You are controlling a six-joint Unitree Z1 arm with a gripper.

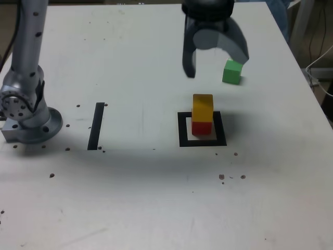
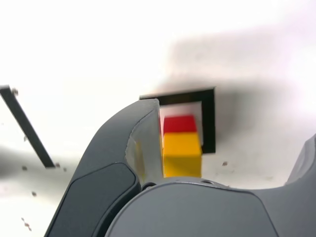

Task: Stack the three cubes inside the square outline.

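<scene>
Nearest the camera in the exterior view, lower middle, there's the square outline (image 1: 202, 143) lying flat on the white table (image 1: 130, 203). The red cube (image 1: 201, 128) sits inside it with the yellow cube (image 1: 203, 108) on top, so two cubes are stacked and the third isn't on there. The straight black strip (image 1: 96, 126) is off by itself left of centre.

Further back, upper right of that frame, the green cube (image 1: 232, 72) is on bare table, well apart from the outline. The gripper (image 1: 217, 66) is up near the top of the same frame, jaws spread wide, pinching nothing. In the wrist view one jaw looks really close to the yellow cube, but I can't tell from there if they touch.

My take: clear the stack straight up before swinging over, since a sideways brush could topple it. Then line up square on the green cube, grip it by opposite faces, lift it above stack height, centre it over the yellow one, lower gently and open evenly so neither finger drags.

As for brands, labels or writing, I can't make out any, arm included.
</scene>
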